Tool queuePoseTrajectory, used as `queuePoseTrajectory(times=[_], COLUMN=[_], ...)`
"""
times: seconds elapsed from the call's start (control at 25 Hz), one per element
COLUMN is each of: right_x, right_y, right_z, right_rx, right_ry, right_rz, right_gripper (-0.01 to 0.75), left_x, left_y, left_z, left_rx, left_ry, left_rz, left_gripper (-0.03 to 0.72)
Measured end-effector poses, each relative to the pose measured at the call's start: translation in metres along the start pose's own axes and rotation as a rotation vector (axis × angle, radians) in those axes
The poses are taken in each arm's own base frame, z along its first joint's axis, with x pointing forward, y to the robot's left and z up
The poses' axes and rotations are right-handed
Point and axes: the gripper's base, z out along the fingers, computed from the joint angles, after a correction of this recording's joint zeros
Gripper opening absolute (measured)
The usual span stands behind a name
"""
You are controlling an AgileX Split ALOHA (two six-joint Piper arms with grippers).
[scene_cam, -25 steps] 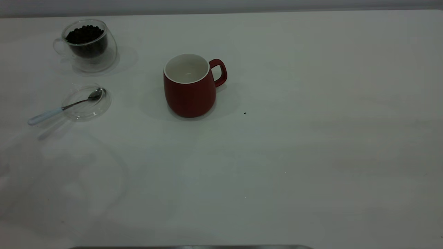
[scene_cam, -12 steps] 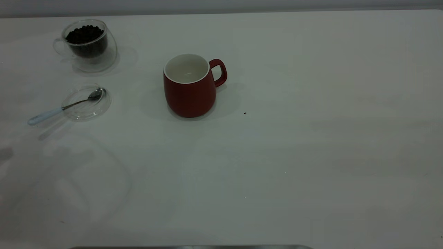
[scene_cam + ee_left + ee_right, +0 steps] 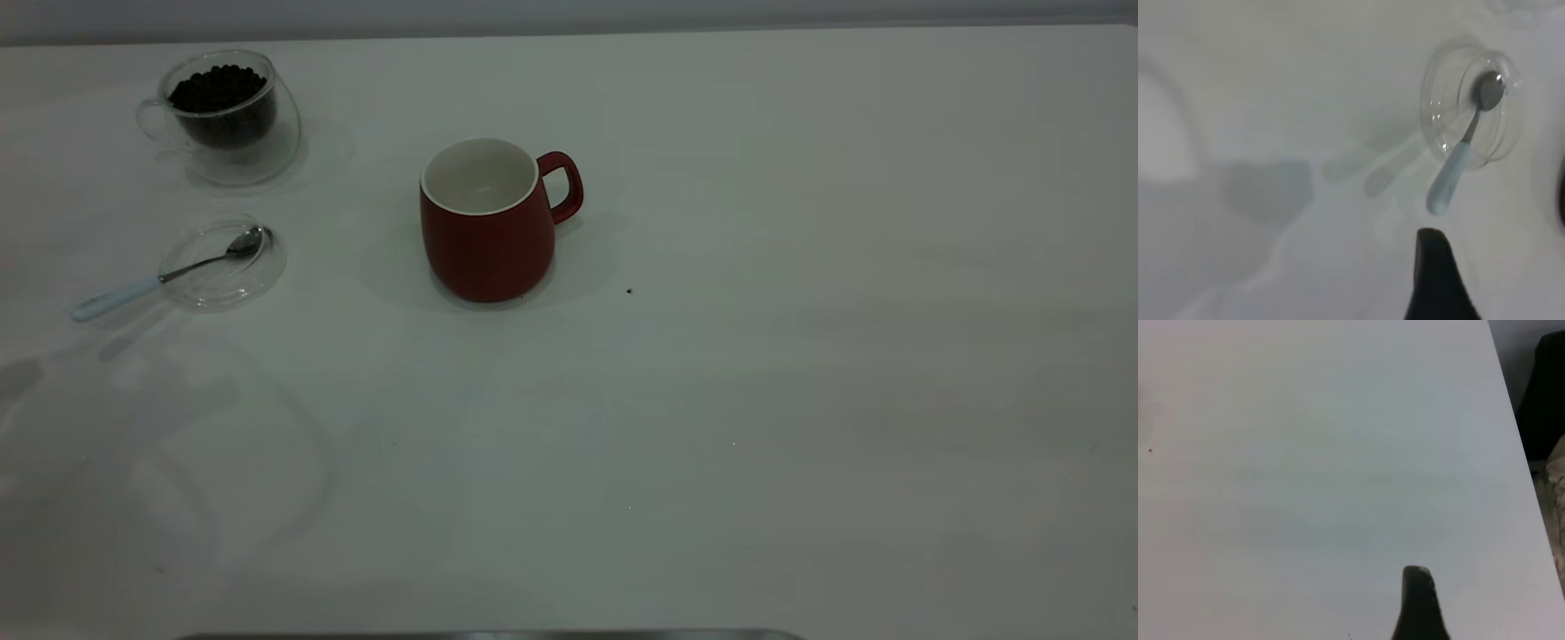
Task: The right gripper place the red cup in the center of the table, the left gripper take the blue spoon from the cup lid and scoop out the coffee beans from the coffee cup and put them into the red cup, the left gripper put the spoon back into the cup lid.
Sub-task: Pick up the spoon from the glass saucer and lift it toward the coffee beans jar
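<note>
The red cup (image 3: 487, 227) stands upright and empty near the middle of the table (image 3: 800, 356), handle to the right. The coffee cup (image 3: 227, 116) holding coffee beans (image 3: 216, 89) stands at the far left. In front of it the blue spoon (image 3: 164, 276) lies with its bowl in the cup lid (image 3: 222, 264) and its handle sticking out to the left. Neither gripper shows in the exterior view. In the left wrist view my left gripper (image 3: 1497, 217) hangs open above the table, just short of the spoon's handle (image 3: 1446, 179), with the lid (image 3: 1441, 113) beyond. Of my right gripper one finger (image 3: 1417, 600) shows over bare table.
A tiny dark speck (image 3: 629, 291) lies right of the red cup. Arm shadows fall on the table's near left (image 3: 160, 444). The table's right edge (image 3: 1518, 440) shows in the right wrist view, with dark objects beyond it.
The cups, lid and spoon have not moved. The shadows on the near left of the table have shifted slightly, and a dark patch has appeared at the left edge.
</note>
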Motion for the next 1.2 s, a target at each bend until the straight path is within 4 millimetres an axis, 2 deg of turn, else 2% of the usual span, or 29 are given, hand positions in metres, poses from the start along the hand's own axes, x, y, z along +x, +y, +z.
queuePoseTrajectory(times=[0.2, 0.4, 0.56, 0.92, 1.2], right_x=[0.000, 0.000, 0.000, 0.000, 0.000], right_y=[0.000, 0.000, 0.000, 0.000, 0.000], right_z=[0.000, 0.000, 0.000, 0.000, 0.000], right_rx=[0.000, 0.000, 0.000, 0.000, 0.000], right_ry=[0.000, 0.000, 0.000, 0.000, 0.000], right_rz=[0.000, 0.000, 0.000, 0.000, 0.000], right_gripper=[0.572, 0.572, 0.572, 0.572, 0.572], left_x=[0.014, 0.019, 0.017, 0.033, 0.036], left_y=[0.019, 0.028, 0.030, 0.036, 0.037], left_z=[0.023, 0.040, 0.045, 0.063, 0.066], left_rx=[0.008, 0.061, 0.097, 0.201, 0.226], left_ry=[0.058, 0.013, -0.036, 0.001, 0.000], left_rz=[-0.063, -0.100, -0.120, -0.187, -0.166], left_gripper=[0.520, 0.520, 0.520, 0.520, 0.520])
